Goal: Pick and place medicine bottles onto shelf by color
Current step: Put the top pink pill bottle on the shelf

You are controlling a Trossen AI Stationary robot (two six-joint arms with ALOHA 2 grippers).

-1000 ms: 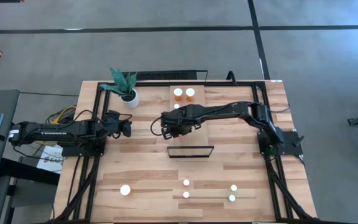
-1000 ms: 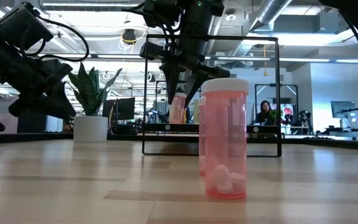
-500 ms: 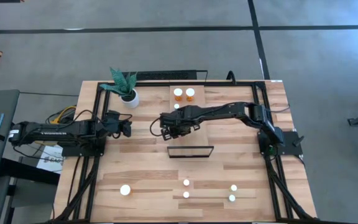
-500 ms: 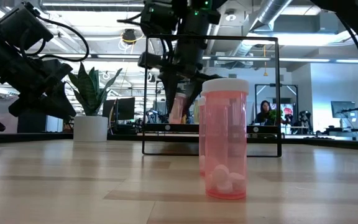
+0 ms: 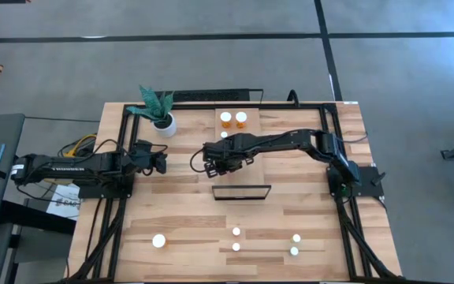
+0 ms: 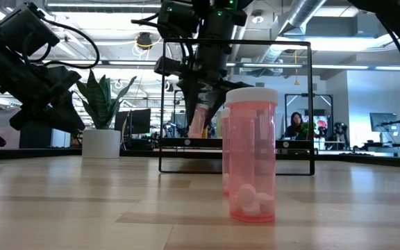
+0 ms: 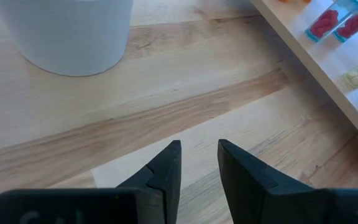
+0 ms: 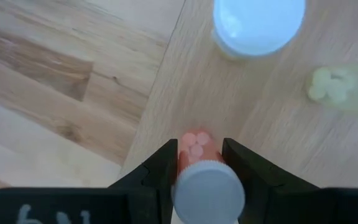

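Right now the right pincer (image 8: pixel 197 163) is closed on a small pink bottle (image 8: pixel 196 148) with a pale round cap. From above, this pincer (image 5: pixel 217 160) hangs over the middle of the tabletop (image 5: pixel 172 205), above the near part of the shelf (image 5: pixel 247 136). In the right wrist view the bottle sits between the two dark fingers (image 8: pixel 161 167) and points down at the light board of the shelf (image 8: pixel 272 118). It may be just above the board, but that is hard to tell. In the low view the pink bottle (image 6: pixel 196 119) leans a little under the pincer, inside the black frame (image 6: pixel 236 167).

Two orange bottles (image 5: pixel 233 119) with white caps stand side by side at the far end of the shelf. One more white-capped bottle (image 8: pixel 258 25) stands on the shelf near the held one, and a pale yellow bottle (image 8: pixel 335 88) is close by.

Five more bottles stand along the near edge of the tabletop (image 5: pixel 236 241). A big pink bottle (image 6: pixel 253 154) with white pills inside stands closest in the low view.

The left pincer (image 7: pixel 197 163) is open and holds nothing. It waits low over the left side of the tabletop (image 5: pixel 158 160), near the white plant pot (image 5: pixel 164 124).
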